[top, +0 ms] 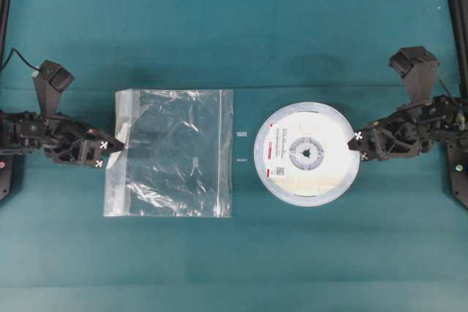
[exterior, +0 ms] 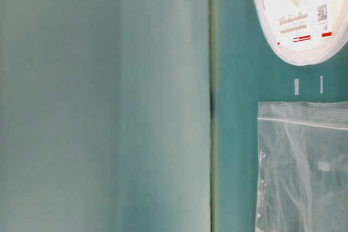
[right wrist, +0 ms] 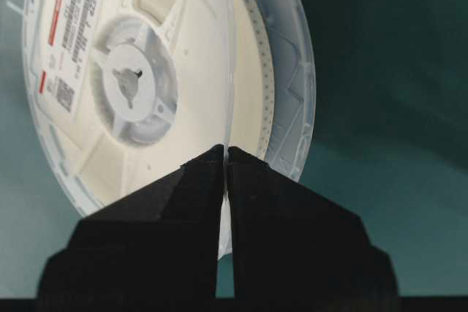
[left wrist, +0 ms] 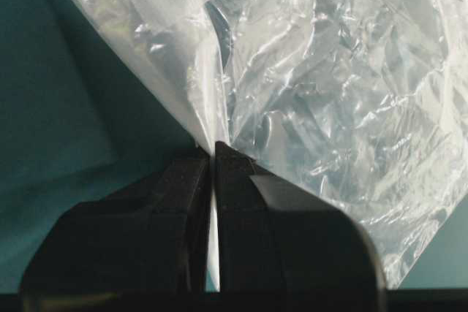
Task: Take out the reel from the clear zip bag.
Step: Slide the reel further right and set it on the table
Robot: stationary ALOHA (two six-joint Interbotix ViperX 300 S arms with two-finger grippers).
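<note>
The reel (top: 307, 153) lies flat on the counter (top: 241, 253), fully outside the bag (top: 172, 153) and apart from it, with bare counter and two small white marks (top: 242, 146) between them. The right pincer (top: 360, 146) is clamped on the reel's outer rim, the edge facing away from the bag, so the reel extends from its tips toward the centre of the counter. The left pincer (top: 102, 154) is closed on the bag's left edge, opposite the zip strip (top: 126, 115). The bag lies flat, looking empty. Judging by this, the removal is done; what remains is probably only letting go.
</note>
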